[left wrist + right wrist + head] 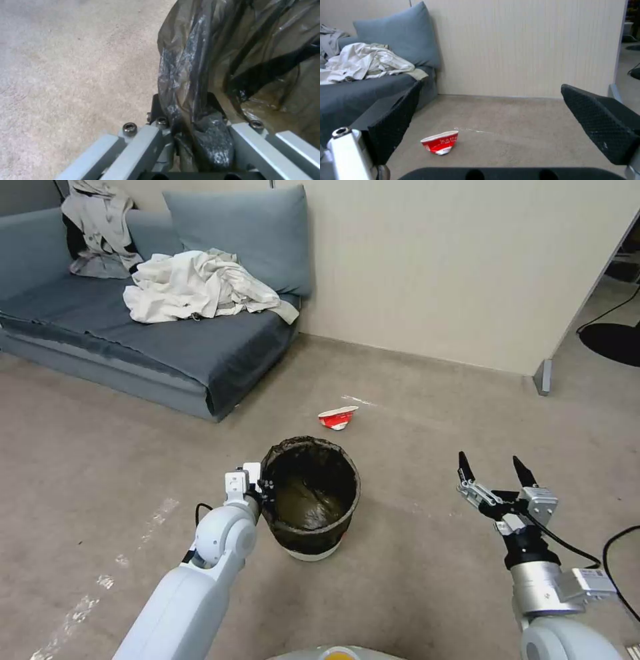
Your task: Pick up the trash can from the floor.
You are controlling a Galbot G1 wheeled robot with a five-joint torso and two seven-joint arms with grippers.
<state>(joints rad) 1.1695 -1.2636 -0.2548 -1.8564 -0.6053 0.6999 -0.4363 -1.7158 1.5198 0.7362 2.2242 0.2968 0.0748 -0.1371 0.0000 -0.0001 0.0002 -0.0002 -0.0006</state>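
Note:
The trash can (312, 499) stands on the floor (100, 460) in front of me, a small white bin with a dark bag folded over its rim. My left gripper (264, 488) is at the can's left rim. In the left wrist view the gripper (185, 101) is shut on the bag-covered rim (196, 62), one finger outside the wall and one inside. My right gripper (497, 468) hangs open above the floor to the can's right, apart from it, with nothing between its black fingers (593, 117).
A crushed red-and-white cup (338, 417) (440, 143) lies on the floor just beyond the can. A blue-grey sofa (147, 340) with crumpled pale clothes (200, 287) fills the far left. A beige wall (467, 267) closes the back.

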